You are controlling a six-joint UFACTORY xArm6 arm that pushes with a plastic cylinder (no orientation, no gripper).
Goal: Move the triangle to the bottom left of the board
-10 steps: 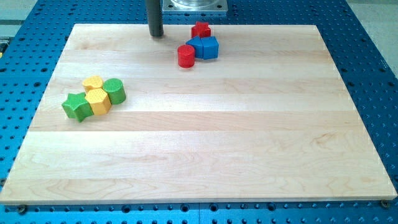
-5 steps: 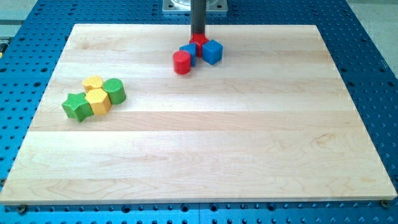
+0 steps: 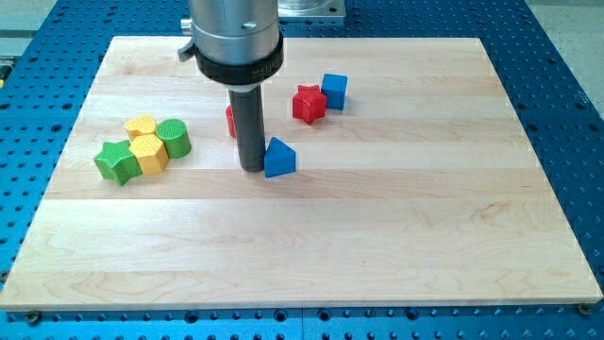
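Observation:
The blue triangle (image 3: 279, 159) lies near the board's middle, a little above centre. My tip (image 3: 252, 168) rests on the board just to the triangle's left, touching or nearly touching it. The rod hides most of a red cylinder (image 3: 230, 120) behind it. A red star (image 3: 308, 103) and a blue cube (image 3: 333, 90) sit up and to the right of the triangle, close together.
At the view's left sits a tight cluster: a green star (image 3: 116, 161), a yellow hexagon (image 3: 148, 154), a yellow block (image 3: 141, 126) and a green cylinder (image 3: 175, 138). The wooden board (image 3: 377, 246) lies on a blue perforated table.
The rod came down from the view's top into the red and blue group and scattered it. The blue triangle slid down toward the middle; the red cylinder moved left, the red star down-right.

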